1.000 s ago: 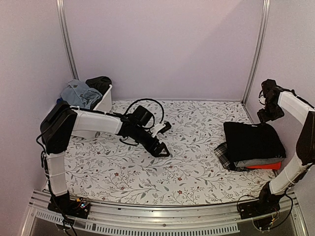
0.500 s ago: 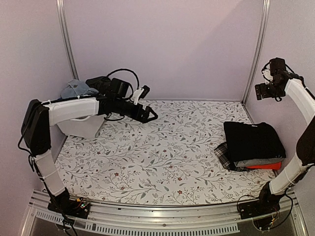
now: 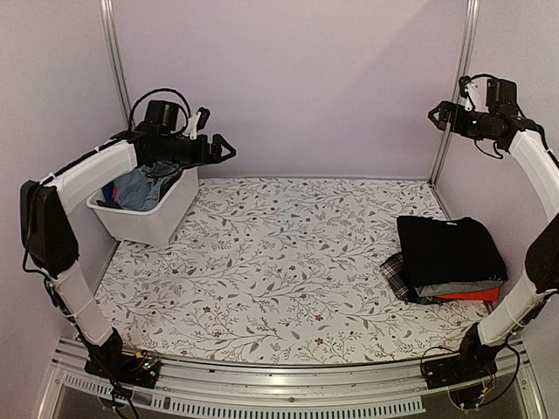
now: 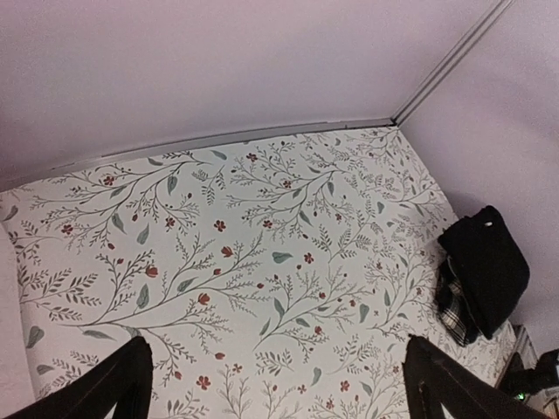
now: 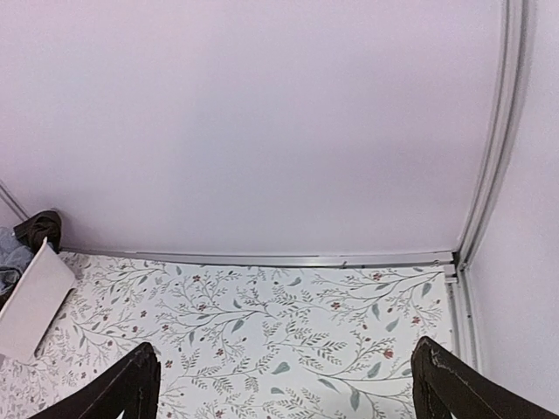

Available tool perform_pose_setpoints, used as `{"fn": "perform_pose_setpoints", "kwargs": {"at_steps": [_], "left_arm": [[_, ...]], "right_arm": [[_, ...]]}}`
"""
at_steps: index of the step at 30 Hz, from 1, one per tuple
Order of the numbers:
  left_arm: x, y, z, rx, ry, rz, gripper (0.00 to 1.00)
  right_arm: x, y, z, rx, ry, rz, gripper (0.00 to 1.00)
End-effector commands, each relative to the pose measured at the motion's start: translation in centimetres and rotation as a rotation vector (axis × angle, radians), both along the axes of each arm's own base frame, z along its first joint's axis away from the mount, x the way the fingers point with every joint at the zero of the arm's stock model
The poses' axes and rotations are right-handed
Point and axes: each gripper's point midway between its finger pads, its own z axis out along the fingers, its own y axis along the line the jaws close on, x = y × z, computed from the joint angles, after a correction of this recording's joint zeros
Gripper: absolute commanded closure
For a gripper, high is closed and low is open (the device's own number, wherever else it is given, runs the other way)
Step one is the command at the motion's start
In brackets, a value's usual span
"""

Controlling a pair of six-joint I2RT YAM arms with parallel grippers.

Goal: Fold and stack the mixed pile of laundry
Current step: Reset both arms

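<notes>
Your left arm (image 3: pixel 92 170) reaches out high over the white tub (image 3: pixel 162 216), which sits in the far left corner of the table (image 3: pixel 279 262). The left fingers (image 4: pixel 122 384) are spread wide and released, with nothing between them. Through their gap the left wrist camera looks down on bare flowered tabletop.

Your right arm (image 3: pixel 537 166) is lifted high by the metal post (image 3: pixel 454 87) at the far right corner. The right fingers (image 5: pixel 131 384) point left, are spread just as wide, and hold nothing. They hang well above the folded stack and farther back than it.

The laundry is in two places. Some of it is loose in the tub: a blue denim-like piece (image 3: pixel 135 188) lies crumpled on top, and dark cloth shows just under your left arm. From the right wrist camera, a dark garment (image 5: pixel 39 229) hangs over the tub's far end.

The rest is stacked near the right edge of the table. A black garment (image 3: pixel 450 249) lies flat and squared on top. Beneath it, a thin grey layer (image 3: pixel 454 286) and a red layer (image 3: pixel 472 295) show along the near edge. Black-and-white plaid cloth (image 3: pixel 397 278) sticks out from the bottom on the left side of the stack. Neither arm touches any cloth.
</notes>
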Motion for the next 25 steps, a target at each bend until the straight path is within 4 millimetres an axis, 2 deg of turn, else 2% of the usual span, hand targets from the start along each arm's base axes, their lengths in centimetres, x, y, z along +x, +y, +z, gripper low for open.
{"fn": "perform_pose_setpoints", "kwargs": {"at_steps": [1,7,11,14,17,20,25], "left_arm": [[-1.3,1.8,-0.9,-0.008,0.095,0.034,0.0],[-3.9,2.1,-4.8,-0.029,0.181,0.017,0.0],[-6.2,2.5,-7.7,-0.057,0.218,0.035,0.0],[-7.4,2.6,-9.9,-0.037,0.239,0.059,0.0],[-8.2,2.3,-11.9,0.003,0.259,0.068,0.0],[-8.3,1.8,-13.0,0.036,0.262,0.069,0.0],[-7.4,1.1,-11.6,0.018,0.207,0.068,0.0]], "right_arm": [[0.9,8.8,-4.4,0.154,0.083,0.235,0.01],[-1.1,17.3,-11.6,0.149,0.224,0.415,0.01],[-4.2,22.2,-15.6,0.144,0.301,0.525,0.01],[-6.4,24.9,-18.0,0.149,0.353,0.586,0.01],[-8.2,26.4,-19.8,0.16,0.399,0.625,0.01],[-9.1,27.1,-21.0,0.168,0.43,0.638,0.01],[-9.3,26.7,-20.9,0.158,0.423,0.615,0.01]]}}
